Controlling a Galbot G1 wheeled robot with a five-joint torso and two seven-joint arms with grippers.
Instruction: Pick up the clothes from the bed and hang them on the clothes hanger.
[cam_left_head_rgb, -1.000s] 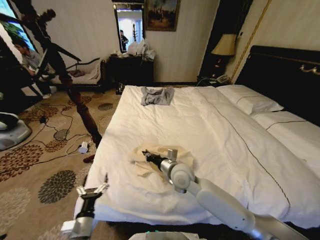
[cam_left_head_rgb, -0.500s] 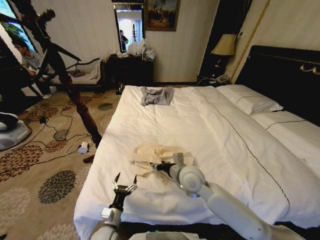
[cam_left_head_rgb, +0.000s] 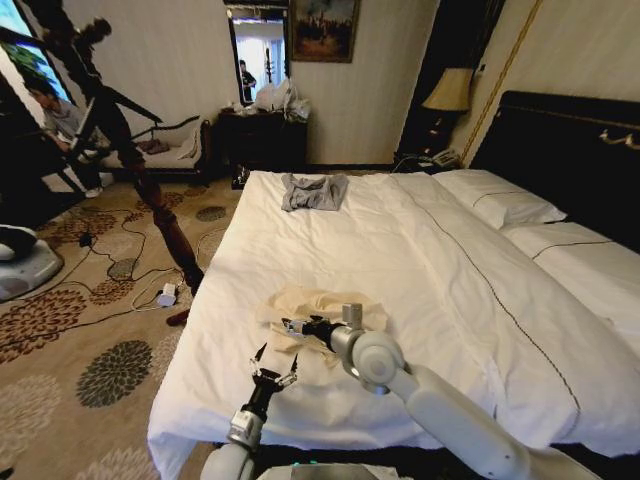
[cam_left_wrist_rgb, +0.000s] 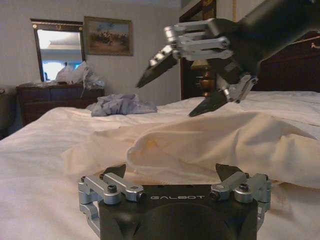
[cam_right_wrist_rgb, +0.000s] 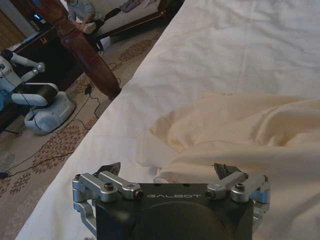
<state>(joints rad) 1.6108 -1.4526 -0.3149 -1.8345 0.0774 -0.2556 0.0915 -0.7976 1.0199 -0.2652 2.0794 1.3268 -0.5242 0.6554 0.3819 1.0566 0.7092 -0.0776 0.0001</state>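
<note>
Cream shirt (cam_left_head_rgb: 322, 312) crumpled near foot edge of bed (cam_left_head_rgb: 440, 280), untouched. My right hand (cam_left_head_rgb: 293, 326) hovers just over it, fingers spread, nothing gripped. My left hand (cam_left_head_rgb: 272, 377) spread too, low on sheet just beside shirt, likely flanking for two-handed lift.

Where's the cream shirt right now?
In the head view, the cream shirt lies crumpled near the bed's left foot corner, the right gripper over it.

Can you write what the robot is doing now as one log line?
shirt: crumpled on bed | right gripper: open, over shirt | left gripper: open, near shirt
</note>
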